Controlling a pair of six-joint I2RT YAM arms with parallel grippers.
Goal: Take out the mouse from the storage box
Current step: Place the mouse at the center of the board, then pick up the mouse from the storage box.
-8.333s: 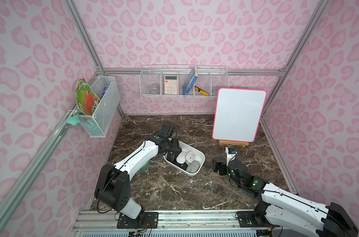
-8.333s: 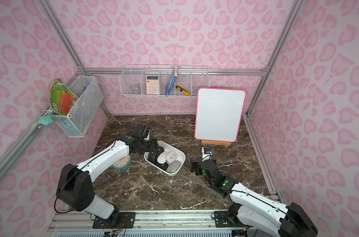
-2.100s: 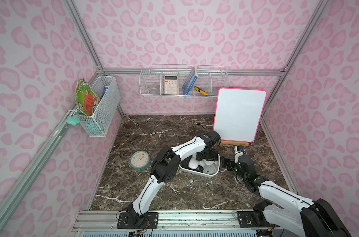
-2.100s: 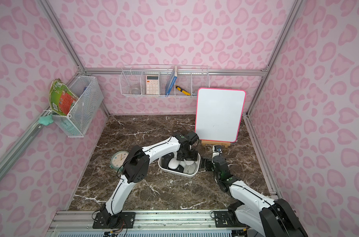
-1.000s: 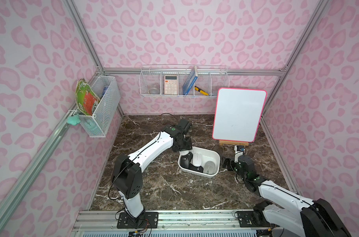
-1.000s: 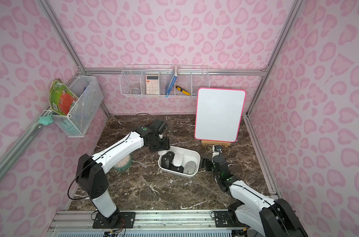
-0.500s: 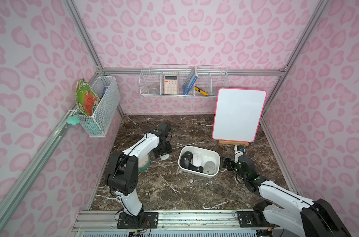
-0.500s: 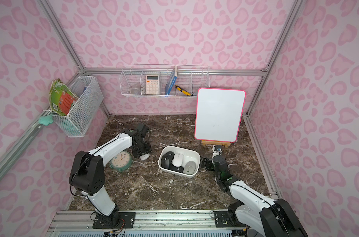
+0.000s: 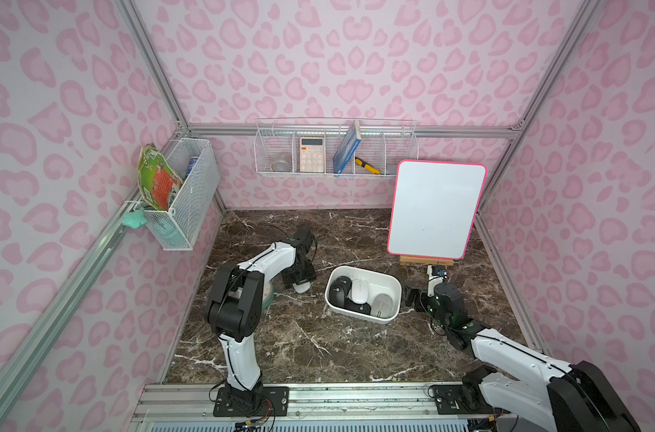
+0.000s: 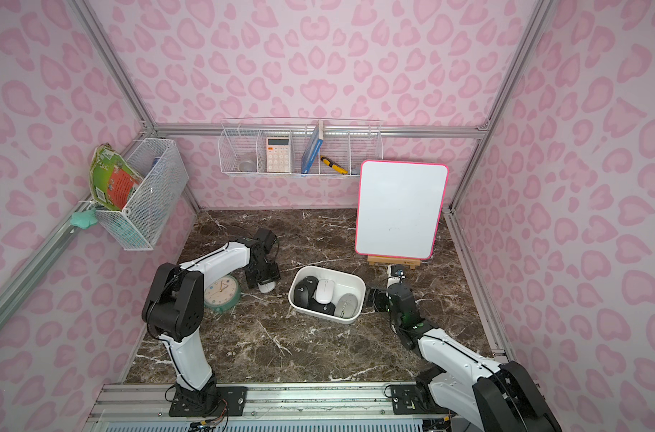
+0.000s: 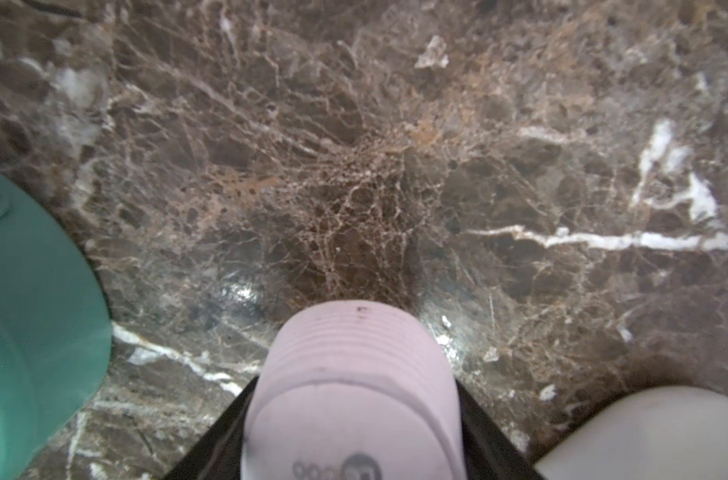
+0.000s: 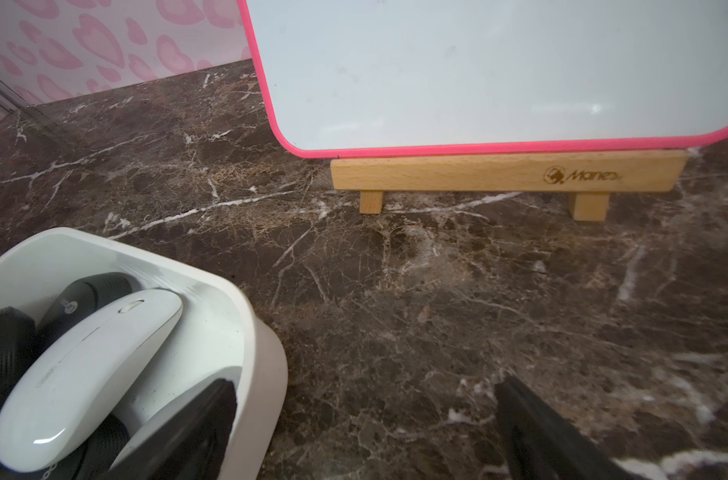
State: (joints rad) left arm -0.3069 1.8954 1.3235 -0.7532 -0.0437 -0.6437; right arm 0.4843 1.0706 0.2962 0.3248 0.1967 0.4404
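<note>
The pale pink mouse [image 11: 354,395] sits outside the storage box [image 9: 360,318] on the marble table [image 9: 318,355], near the teal clock [image 10: 221,291], between the jaws of the left gripper [image 9: 301,280]. Whether they press it I cannot tell. The right gripper [image 9: 411,298] gapes wide astride the box's end wall, probably to steady it.

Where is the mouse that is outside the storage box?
In both top views the mouse is just under the left gripper, between the teal clock and the storage box.

Left pincer [image 9: 300,283] points down; right pincer [image 9: 409,297] gapes wide, low.
</note>
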